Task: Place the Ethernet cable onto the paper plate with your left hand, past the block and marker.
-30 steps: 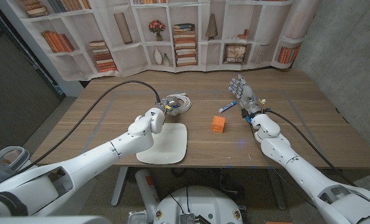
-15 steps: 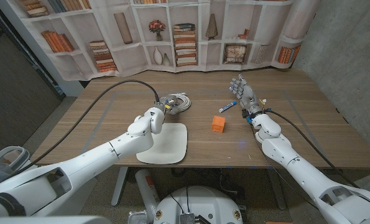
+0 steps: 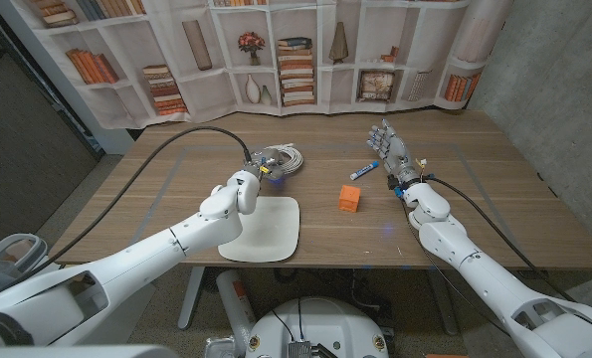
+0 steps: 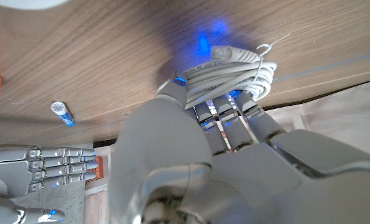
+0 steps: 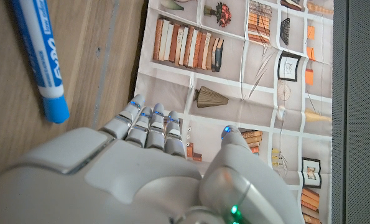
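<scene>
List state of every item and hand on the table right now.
Cable: coiled and tied, on the table beyond the plate, left hand's fingers on it.
Plate: nothing on it, partly under the left arm.
Block: on the table, untouched.
Marker: capped, lying on the table, untouched.
Left hand: fingers around the cable; whether it's lifted, can't tell.
Right hand: holding nothing, fingers apart, near the marker.

A robotics lab staged as a living room: a printed bookshelf backdrop (image 3: 276,60) hangs at 12 o'clock behind the wooden surface (image 3: 176,189), bare concrete wall (image 3: 564,89) at 3 o'clock, dark partition (image 3: 27,149) at 9 o'clock.
</scene>
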